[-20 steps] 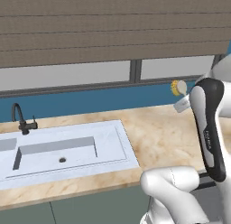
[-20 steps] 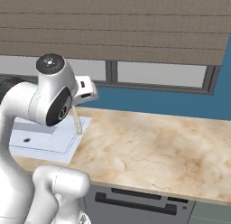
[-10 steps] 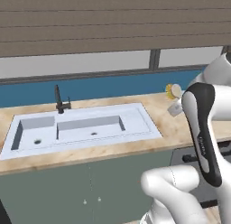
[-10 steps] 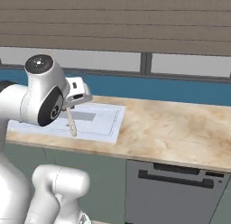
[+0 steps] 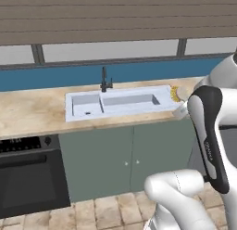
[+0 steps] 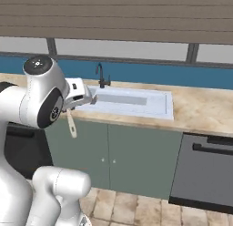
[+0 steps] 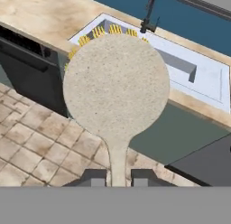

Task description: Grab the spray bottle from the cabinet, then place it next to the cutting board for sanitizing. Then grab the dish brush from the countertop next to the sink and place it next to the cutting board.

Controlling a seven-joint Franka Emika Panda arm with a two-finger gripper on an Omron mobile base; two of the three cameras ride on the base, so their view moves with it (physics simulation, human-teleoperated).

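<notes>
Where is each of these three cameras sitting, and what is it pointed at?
Left base view: rides behind the arm's left side, faces the sink and countertop; the white arm rises at lower right.
Right base view: behind the arm's right side, same sink and counter; the arm stands at left, the dish brush hanging from its hand.
Hand view: on the hand, looking along the gripper, which clamps the brush handle.
All three share the sink and brush.

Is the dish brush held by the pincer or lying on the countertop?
Held. The pincer is shut on the handle of the dish brush, which is carried in the air above the floor.
</notes>
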